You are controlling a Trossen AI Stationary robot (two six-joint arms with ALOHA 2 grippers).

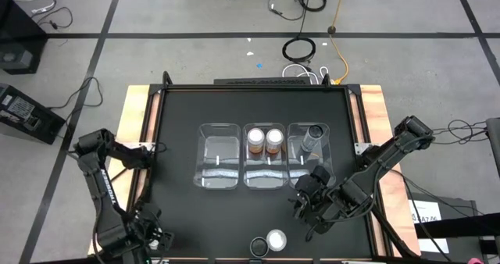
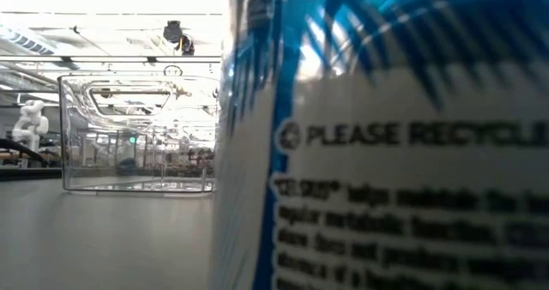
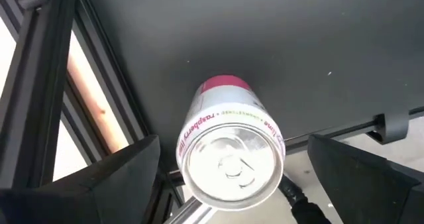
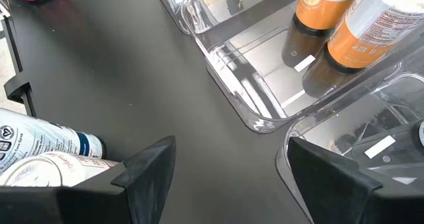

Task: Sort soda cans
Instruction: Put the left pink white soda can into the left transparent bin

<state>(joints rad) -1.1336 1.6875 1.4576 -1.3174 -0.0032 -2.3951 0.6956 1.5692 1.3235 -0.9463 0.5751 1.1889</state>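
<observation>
Three clear bins stand in a row mid-table. Two orange cans [image 1: 265, 141] [image 4: 344, 25] stand in the middle bin [image 1: 264, 166], and one dark can [image 1: 312, 135] stands in the right bin [image 1: 309, 158]. The left bin [image 1: 218, 156] holds nothing. My left gripper [image 1: 148, 231] [image 3: 233, 143] is open at the table's near left corner, its fingers on either side of an upright pink can [image 3: 228, 148] without touching it. My right gripper [image 1: 311, 200] [image 4: 230, 143] is open above bare table, near the right bin. A silver-topped can [image 1: 275, 239] and a white-and-blue can [image 4: 40, 141] sit at the near edge.
The white-and-blue can [image 2: 386, 135] fills most of the low view, with a clear bin [image 2: 137, 135] behind it. The table frame's rail [image 3: 99, 85] runs close beside the pink can. Bare black tabletop [image 1: 180, 194] lies between the bins and the near edge.
</observation>
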